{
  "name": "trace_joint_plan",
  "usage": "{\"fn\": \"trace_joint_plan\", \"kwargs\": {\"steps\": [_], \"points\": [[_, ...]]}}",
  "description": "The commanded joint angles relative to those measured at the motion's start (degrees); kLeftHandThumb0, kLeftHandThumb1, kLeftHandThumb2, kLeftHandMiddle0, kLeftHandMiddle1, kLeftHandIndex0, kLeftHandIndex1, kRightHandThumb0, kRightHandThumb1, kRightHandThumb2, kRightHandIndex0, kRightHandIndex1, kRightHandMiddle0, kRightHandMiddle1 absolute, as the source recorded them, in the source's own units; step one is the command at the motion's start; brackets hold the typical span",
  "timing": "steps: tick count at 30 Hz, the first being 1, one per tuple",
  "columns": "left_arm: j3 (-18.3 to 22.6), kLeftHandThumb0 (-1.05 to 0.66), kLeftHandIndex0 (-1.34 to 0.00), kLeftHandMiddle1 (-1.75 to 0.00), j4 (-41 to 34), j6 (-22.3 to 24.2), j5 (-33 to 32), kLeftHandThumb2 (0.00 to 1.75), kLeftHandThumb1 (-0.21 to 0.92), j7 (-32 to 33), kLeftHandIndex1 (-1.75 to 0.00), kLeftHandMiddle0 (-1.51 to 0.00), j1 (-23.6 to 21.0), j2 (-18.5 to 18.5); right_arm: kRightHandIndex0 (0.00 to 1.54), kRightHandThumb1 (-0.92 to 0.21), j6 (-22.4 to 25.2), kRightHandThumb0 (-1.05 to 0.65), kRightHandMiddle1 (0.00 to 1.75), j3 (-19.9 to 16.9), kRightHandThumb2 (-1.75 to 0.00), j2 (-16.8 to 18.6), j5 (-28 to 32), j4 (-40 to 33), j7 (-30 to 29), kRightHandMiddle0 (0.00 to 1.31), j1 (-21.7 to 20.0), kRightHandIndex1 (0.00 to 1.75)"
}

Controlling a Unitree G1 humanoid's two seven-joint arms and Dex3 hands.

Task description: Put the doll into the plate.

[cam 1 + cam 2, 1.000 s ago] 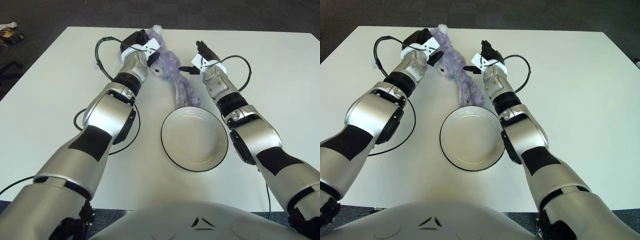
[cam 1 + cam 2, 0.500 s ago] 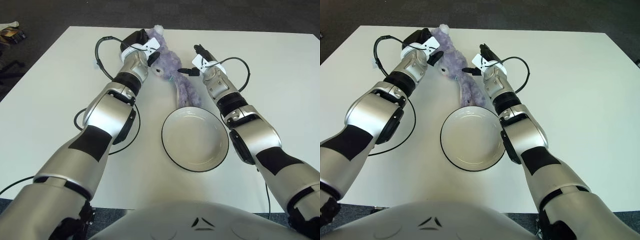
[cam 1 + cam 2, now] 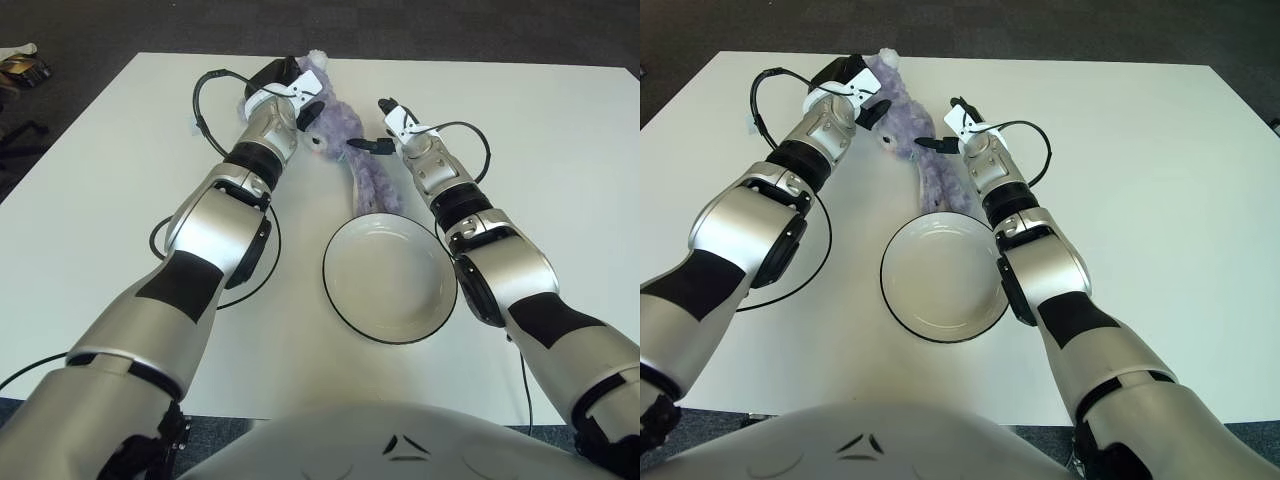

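The purple plush doll (image 3: 352,148) lies on the white table, head toward the far edge and body stretching down to the plate's far rim. The white plate (image 3: 334,292) with a dark rim stands below it, with nothing inside. My left hand (image 3: 292,88) presses against the left side of the doll's head, with the doll's ear showing just above it. My right hand (image 3: 381,129) is at the doll's right side, fingers spread, and one dark fingertip (image 3: 360,144) touches the doll's body.
Black cable loops (image 3: 482,152) lie on the table beside my left forearm (image 3: 201,112) and near my right wrist. The table's far edge (image 3: 480,62) runs just beyond the doll, with dark carpet past it. A small object (image 3: 20,66) lies on the floor at far left.
My right hand has swung left toward the doll, and one finger now reaches its body. The left hand and the doll have barely moved.
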Motion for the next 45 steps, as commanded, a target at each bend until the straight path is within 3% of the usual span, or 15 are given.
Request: {"fn": "trace_joint_plan", "kwargs": {"steps": [1,8,16,21,28,35,40,45], "points": [[0.1,0.0,-0.72,-1.55,-0.6,-0.6,-0.1,1.35,0.18,-0.6,-1.57,-0.68,0.0,0.5,0.08,-0.73,1.2,-0.94,0.0,-0.8,-0.27,0.5,1.0,-0.3,0.8,0.0,-1.6,0.48],[0.0,0.0,-0.71,-1.55,-0.9,-0.3,0.1,1.36,0.17,-1.0,-1.58,-0.69,0.1,0.7,0.1,-0.72,2.5,-0.89,0.0,-1.0,-0.28,1.1,1.9,-1.6,2.8,0.0,-1.4,0.51],[0.0,0.0,-0.69,-1.57,-1.0,-0.6,0.1,1.3,0.22,-0.4,-1.53,-0.66,0.5,0.8,0.1,-0.58,2.5,-0.78,0.0,-1.0,-0.52,1.2,3.0,-3.0,4.9,0.0,-0.9,0.55],[0.1,0.0,-0.68,-1.59,-0.9,-0.4,0.0,1.28,0.24,-0.3,-1.52,-0.64,0.6,0.8,0.12,-0.55,2.4,-0.79,0.0,-0.7,-0.57,1.1,3.4,-4.0,6.8,0.0,-0.6,0.6],[0.2,0.0,-0.69,-1.6,-1.0,-0.9,-0.2,1.3,0.22,-0.7,-1.53,-0.64,0.7,0.9,0.11,-0.59,2.6,-0.88,0.03,1.1,-0.53,1.1,2.2,-5.1,9.1,0.01,0.0,0.81],[0.6,0.0,-0.68,-1.6,-1.1,-1.8,-0.4,1.31,0.21,-0.9,-1.53,-0.65,0.8,0.9,0.13,-0.64,2.3,-0.95,0.1,3.0,-0.46,2.7,0.6,-1.0,7.1,0.0,0.0,0.93],[0.6,0.0,-0.7,-1.6,-1.0,-1.8,-0.4,1.36,0.18,-0.9,-1.57,-0.67,0.7,0.9,0.13,-0.65,1.8,-0.94,0.1,3.1,-0.45,3.3,1.0,0.8,6.3,0.0,-0.1,0.94],[0.6,0.0,-0.68,-1.55,-0.8,-0.5,-0.2,1.36,0.18,-0.2,-1.61,-0.69,0.3,0.5,0.11,-0.59,0.4,-0.82,0.06,2.9,-0.53,4.4,1.2,4.2,4.7,0.0,0.2,0.72]]}}
